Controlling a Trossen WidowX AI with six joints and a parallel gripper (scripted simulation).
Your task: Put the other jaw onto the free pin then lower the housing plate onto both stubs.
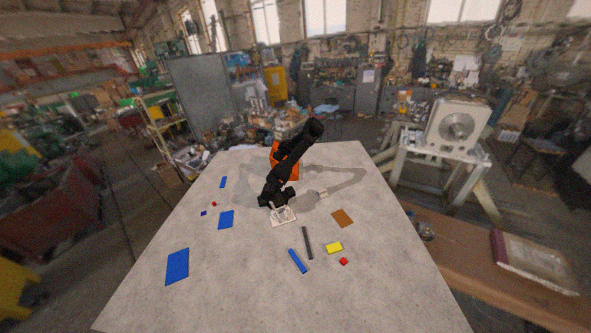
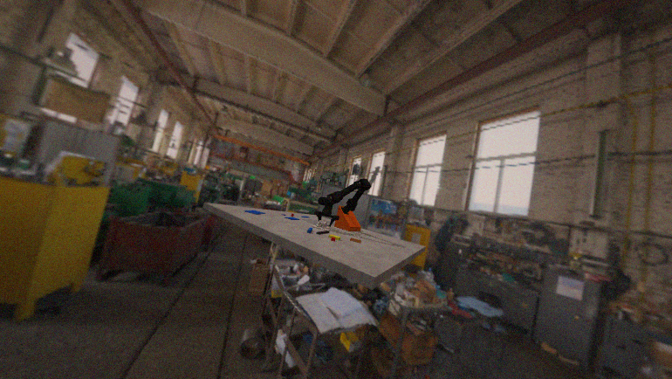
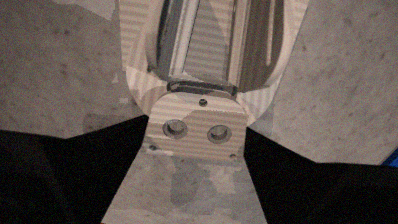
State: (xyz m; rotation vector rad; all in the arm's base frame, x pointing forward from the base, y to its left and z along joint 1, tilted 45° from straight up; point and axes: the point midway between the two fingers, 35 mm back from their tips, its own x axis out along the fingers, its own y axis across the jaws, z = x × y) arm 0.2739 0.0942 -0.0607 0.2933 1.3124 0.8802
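Note:
My gripper (image 1: pixel 278 203) (image 2: pixel 325 218) (image 3: pixel 195 125) is shut on the housing plate (image 3: pixel 197 142), its black fingers on both sides. The plate is pale, with two round holes; round stub ends show inside them. I cannot tell whether it is fully seated or level. The pale base plate (image 1: pixel 286 223) (image 3: pixel 131 35) lies on the table under the gripper. Two long jaws, the left jaw (image 3: pixel 183 42) and the right jaw (image 3: pixel 242 42), extend side by side from beyond the plate's edge. The pins and gear teeth are hidden beneath the plate.
A small whitish piece (image 1: pixel 323 192) lies right of the gripper. A brown tile (image 1: pixel 341 218), black bar (image 1: pixel 307 242), blue bar (image 1: pixel 297 261), yellow block (image 1: pixel 334 247) and red cube (image 1: pixel 343 261) lie nearby. Several blue pieces, including a large blue tile (image 1: pixel 176 266), lie to the left.

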